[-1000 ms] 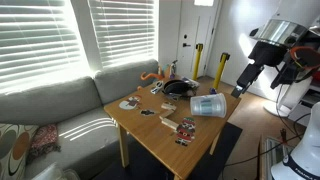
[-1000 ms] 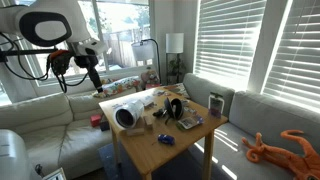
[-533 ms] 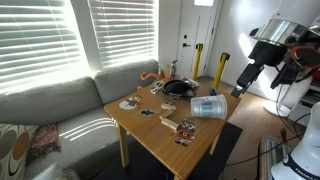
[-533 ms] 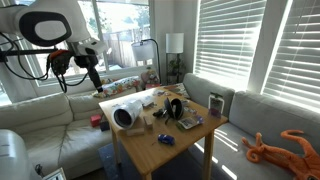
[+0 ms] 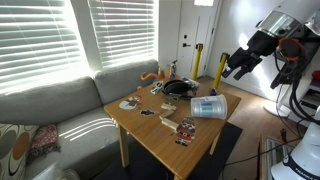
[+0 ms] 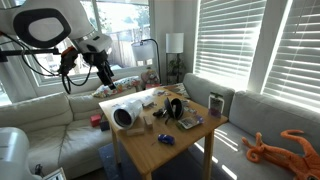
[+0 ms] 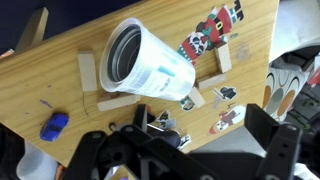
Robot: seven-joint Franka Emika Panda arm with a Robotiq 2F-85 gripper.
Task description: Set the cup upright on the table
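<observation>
Relative to the frame one second earlier, the arm has swung its wrist upward and in toward the bench. The pincer now hangs in the air at 1 o'clock of the cup, higher than before. The cup itself has not shifted.

In both exterior views the cup lies on its side on the bench top, near an edge and well apart from the pincer. In an exterior view the cup turns its wide mouth toward the camera. A dark round dish sits at 10 o'clock of the cup, and a sofa stands beyond the bench at 9 o'clock.

In the wrist view the cup lies on the bench at 12 o'clock of the pincer, with its mouth toward 10 o'clock and its base toward 4 o'clock. Wooden blocks lie just beside the mouth. Printed figure cards lie at 2 o'clock of the cup and a blue piece at 8 o'clock. The pincer is released: its dark fingers are spread wide with nothing between them.
</observation>
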